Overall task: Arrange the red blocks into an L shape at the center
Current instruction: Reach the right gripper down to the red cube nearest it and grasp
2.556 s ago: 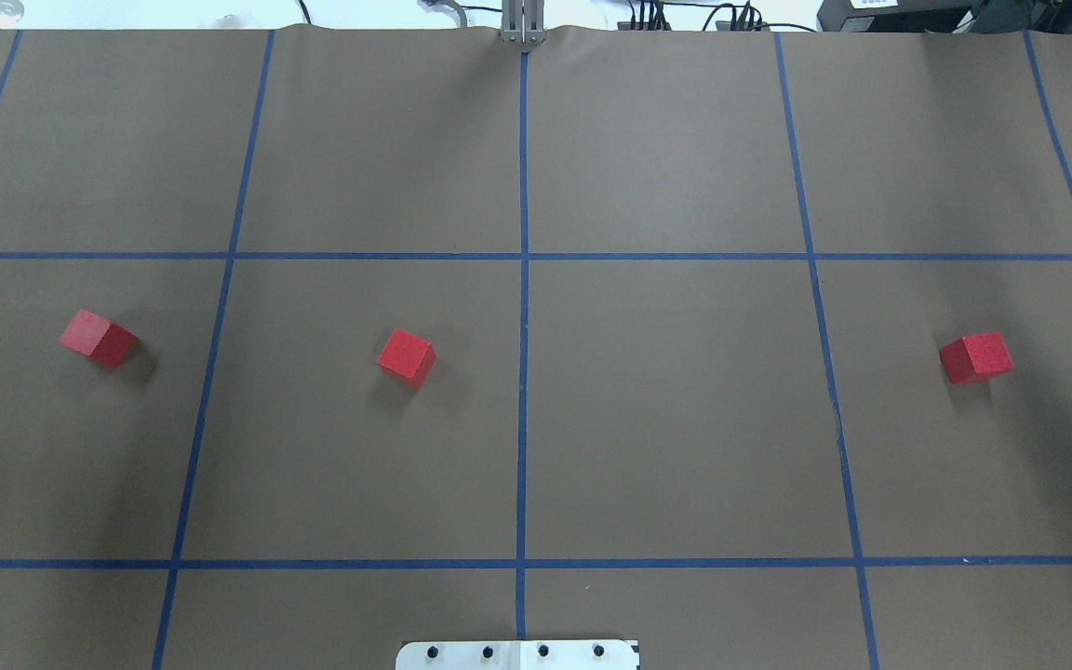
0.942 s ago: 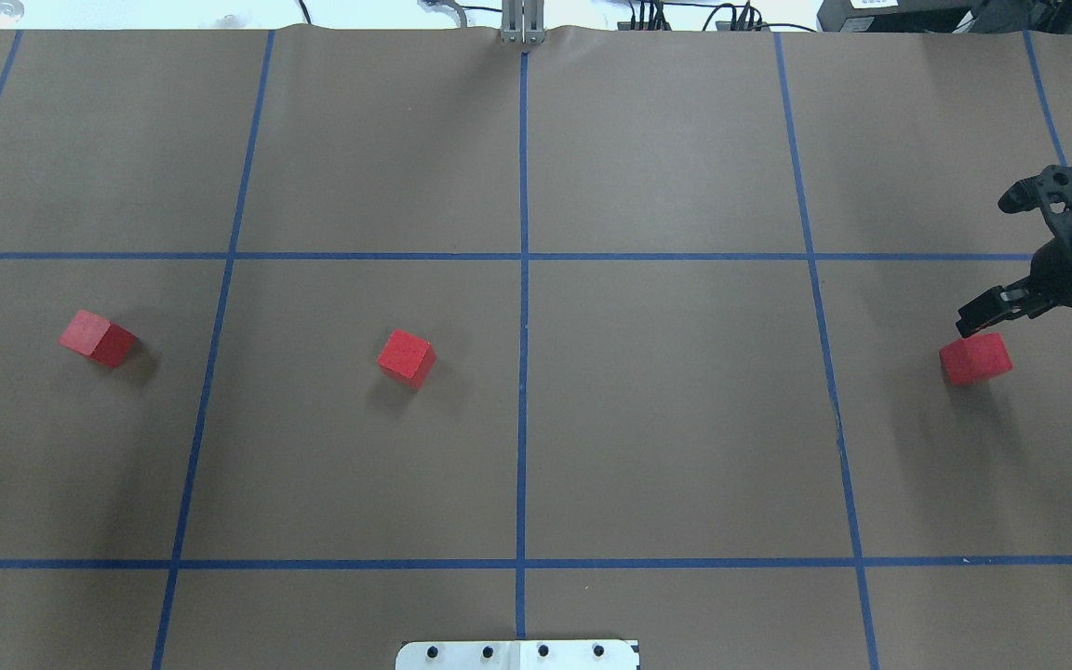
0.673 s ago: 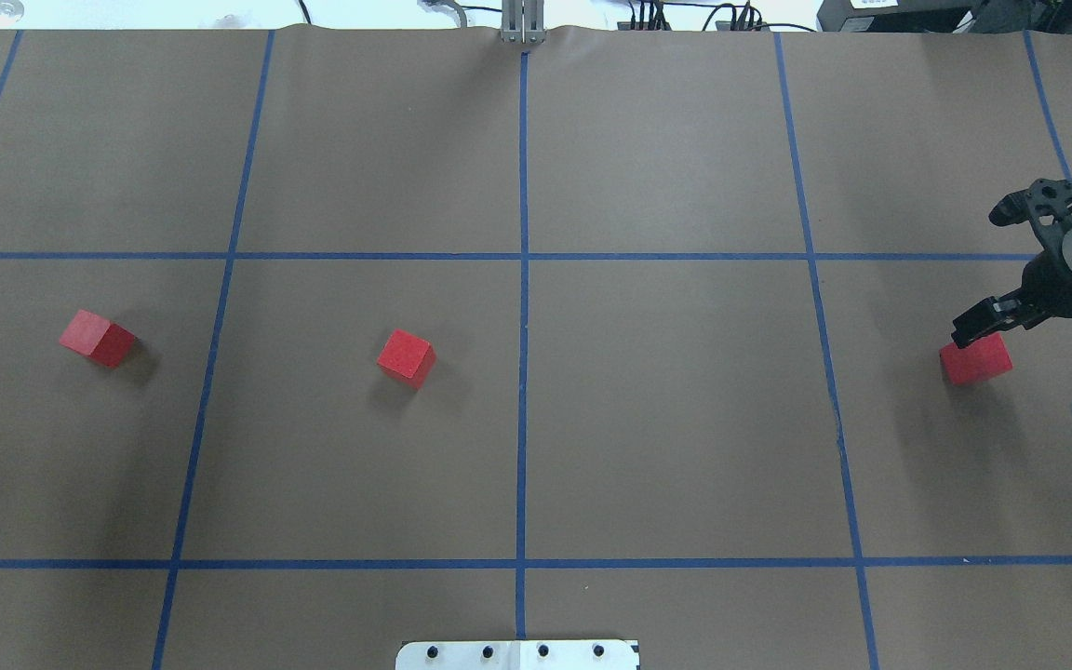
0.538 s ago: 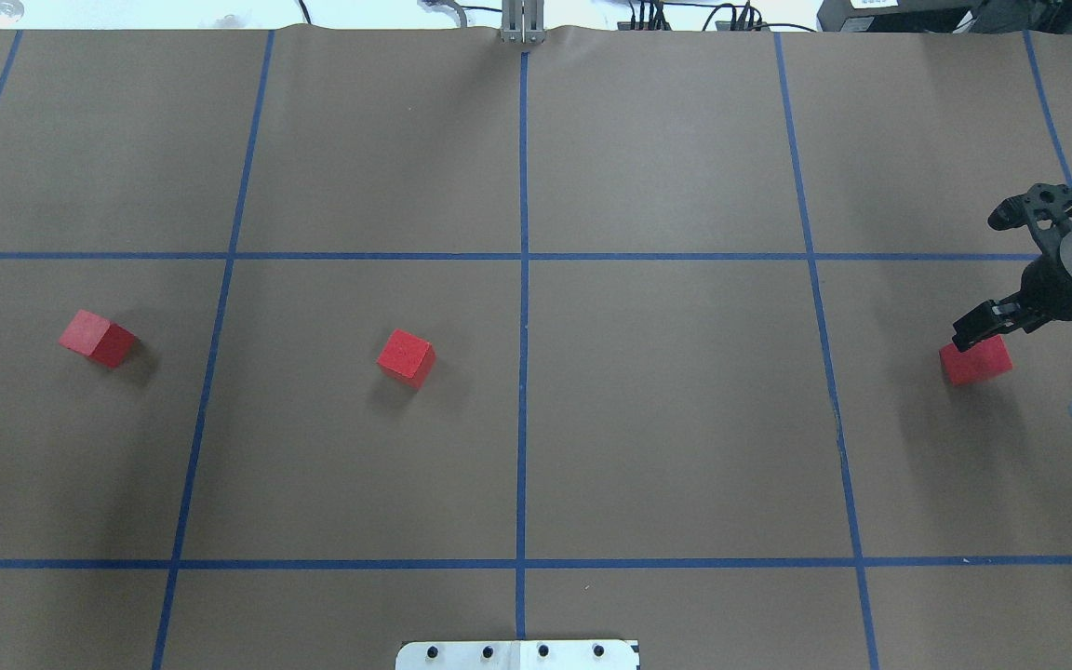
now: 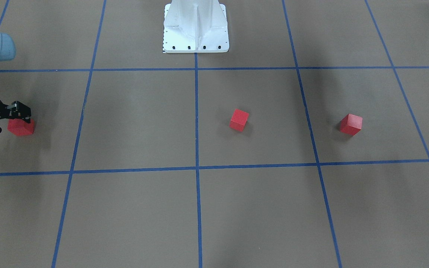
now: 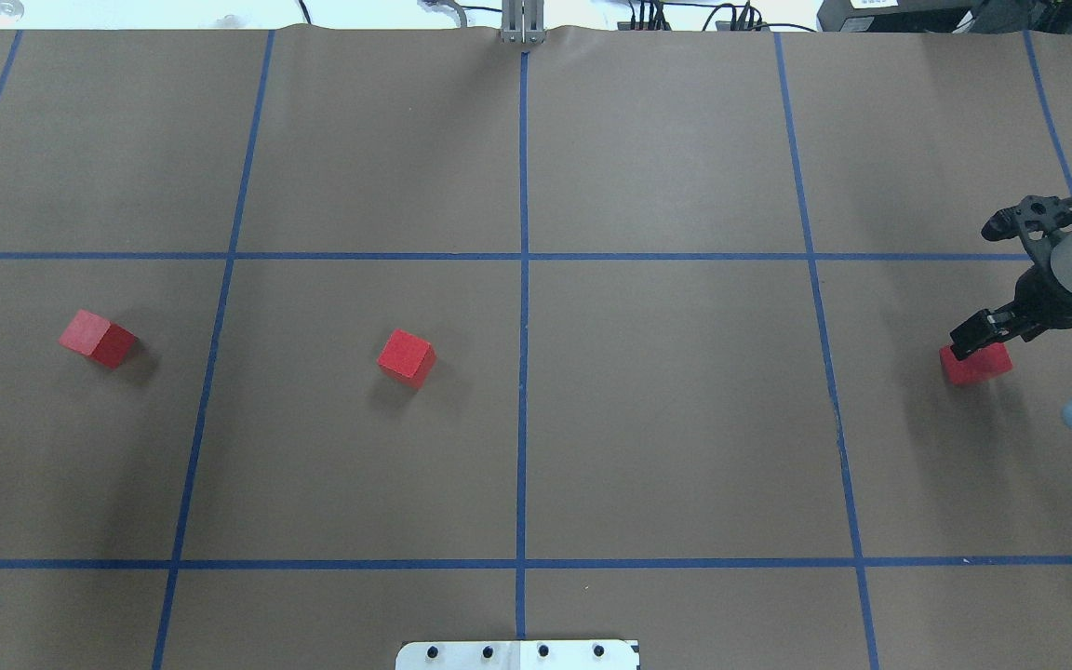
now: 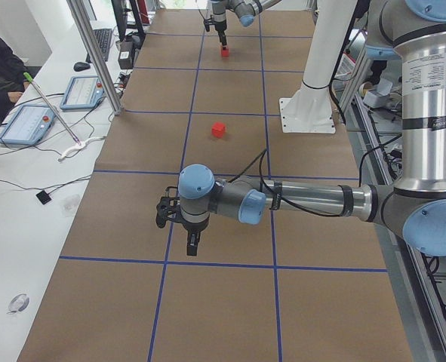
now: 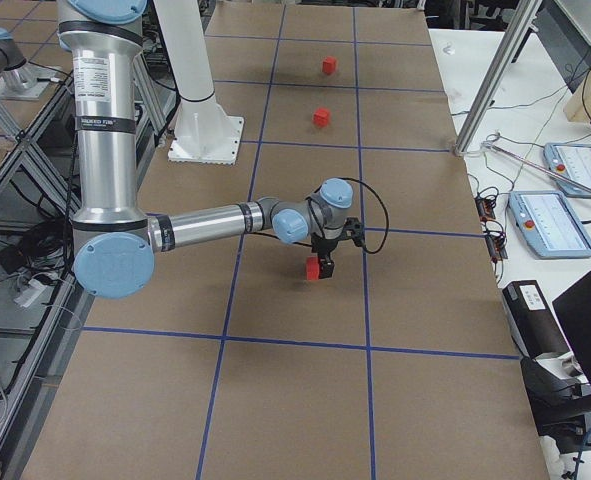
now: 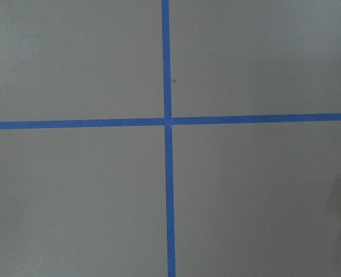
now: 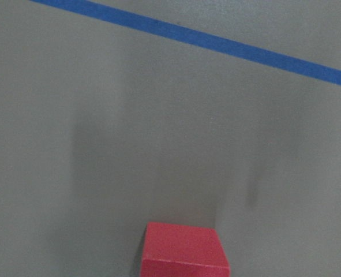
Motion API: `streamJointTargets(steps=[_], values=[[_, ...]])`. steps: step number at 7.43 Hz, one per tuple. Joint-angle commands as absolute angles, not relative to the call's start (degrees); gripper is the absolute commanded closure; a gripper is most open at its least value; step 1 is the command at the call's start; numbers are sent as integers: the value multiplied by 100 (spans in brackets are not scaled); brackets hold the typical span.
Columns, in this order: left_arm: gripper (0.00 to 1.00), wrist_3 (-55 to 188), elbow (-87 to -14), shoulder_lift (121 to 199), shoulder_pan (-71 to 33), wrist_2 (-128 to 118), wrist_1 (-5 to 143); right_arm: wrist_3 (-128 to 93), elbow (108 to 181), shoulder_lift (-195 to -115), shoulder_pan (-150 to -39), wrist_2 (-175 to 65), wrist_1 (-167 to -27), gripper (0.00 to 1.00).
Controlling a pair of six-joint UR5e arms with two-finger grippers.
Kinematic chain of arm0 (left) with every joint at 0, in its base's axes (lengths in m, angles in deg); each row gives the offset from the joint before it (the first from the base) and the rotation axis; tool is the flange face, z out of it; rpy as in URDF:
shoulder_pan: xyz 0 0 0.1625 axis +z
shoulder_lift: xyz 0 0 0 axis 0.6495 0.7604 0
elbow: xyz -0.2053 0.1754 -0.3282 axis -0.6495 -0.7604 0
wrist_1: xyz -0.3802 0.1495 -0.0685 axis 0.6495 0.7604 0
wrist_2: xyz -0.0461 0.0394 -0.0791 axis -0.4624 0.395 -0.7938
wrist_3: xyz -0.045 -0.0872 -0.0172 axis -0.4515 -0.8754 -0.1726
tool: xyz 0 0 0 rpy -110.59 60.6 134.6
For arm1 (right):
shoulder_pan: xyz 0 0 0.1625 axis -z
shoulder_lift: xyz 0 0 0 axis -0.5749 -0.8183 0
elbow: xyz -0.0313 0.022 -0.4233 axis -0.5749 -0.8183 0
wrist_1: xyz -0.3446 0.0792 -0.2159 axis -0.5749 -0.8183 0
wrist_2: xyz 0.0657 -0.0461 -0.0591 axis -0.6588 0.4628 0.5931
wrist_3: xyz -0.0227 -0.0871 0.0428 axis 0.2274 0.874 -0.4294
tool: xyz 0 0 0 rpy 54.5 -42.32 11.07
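Right pincer (image 6: 971, 341) hangs over the red block (image 6: 981, 366), out at three o'clock from the centre line (image 6: 522, 372). Spread or clenched, I can't tell, nor for the left pincer (image 7: 192, 245). Coming down off-square, a finger could clip the block's edge and skid it away.

Red blocks (image 6: 406, 356): three. Robot arms (image 8: 205, 222): two. White pedestal base (image 5: 196, 26): one. Control tablets (image 8: 550, 222): two.

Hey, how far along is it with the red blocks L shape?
Nothing is done yet: all three red blocks lie apart, none on the center line. In hand: the right arm has its jaws at the block on its side, unlifted. Left: bringing all three together into the L.
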State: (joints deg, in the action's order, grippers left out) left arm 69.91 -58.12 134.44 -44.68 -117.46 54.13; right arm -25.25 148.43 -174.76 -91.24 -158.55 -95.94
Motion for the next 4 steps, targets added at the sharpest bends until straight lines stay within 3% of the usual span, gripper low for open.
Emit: streamJointTargets(steps=[1, 3, 4], values=[[0, 6991, -5812, 13449, -4475, -11746, 5417, -2518, 14777, -17465, -9020, -15844, -9590, 2], [0, 6991, -5812, 13449, -4466, -11746, 5417, -2509, 14645, -17492, -9020, -15853, -9590, 5], [0, 6991, -5812, 13441, -4475, -11746, 5417, -2526, 14619, -17457, -9002, -15844, -9590, 20]])
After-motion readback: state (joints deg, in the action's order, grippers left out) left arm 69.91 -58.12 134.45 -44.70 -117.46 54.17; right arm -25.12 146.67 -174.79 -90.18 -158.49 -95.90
